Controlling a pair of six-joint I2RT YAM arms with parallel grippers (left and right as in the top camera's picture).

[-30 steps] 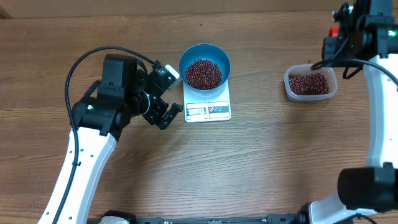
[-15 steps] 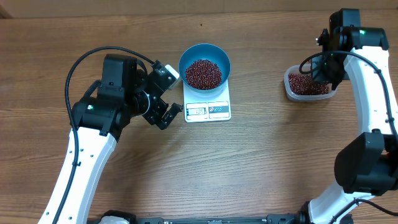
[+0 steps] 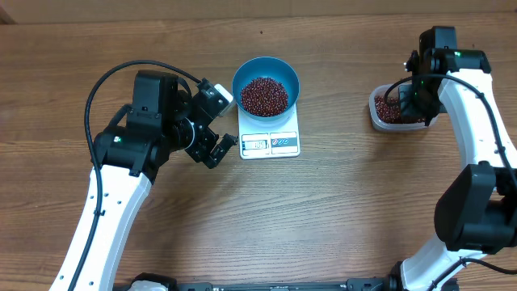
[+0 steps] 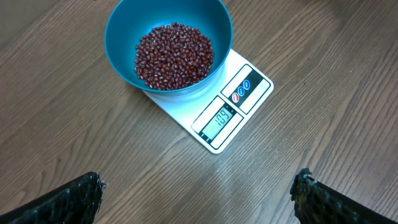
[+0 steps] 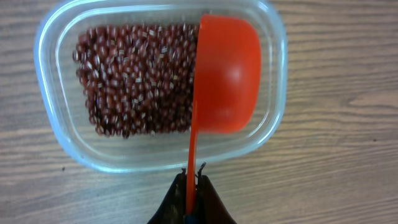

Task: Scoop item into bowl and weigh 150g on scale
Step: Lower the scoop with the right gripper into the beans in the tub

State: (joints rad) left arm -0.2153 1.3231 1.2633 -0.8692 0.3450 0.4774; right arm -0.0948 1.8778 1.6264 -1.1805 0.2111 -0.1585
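The blue bowl (image 3: 266,74) stands on the white scale (image 3: 270,144) at mid-table and holds a heap of dark red beans (image 3: 264,95). In the left wrist view the bowl (image 4: 124,28), its beans (image 4: 174,56) and the scale (image 4: 252,84) lie ahead, and the display looks like 109. My left gripper (image 3: 214,139) (image 4: 199,193) is open just left of the scale, with nothing in it. My right gripper (image 5: 193,177) (image 3: 412,105) is shut on the handle of an orange-red scoop (image 5: 227,74). The scoop's cup hangs on edge over the tub's right side, beside more beans (image 5: 130,81).
A clear plastic tub (image 5: 50,124) (image 3: 378,117) of beans sits on the wood table at the right, partly under my right arm. My left arm's black cable loops over the table's left side.
My right arm has swung from the far right corner down over the clear tub. The left arm, bowl and scale have not moved.
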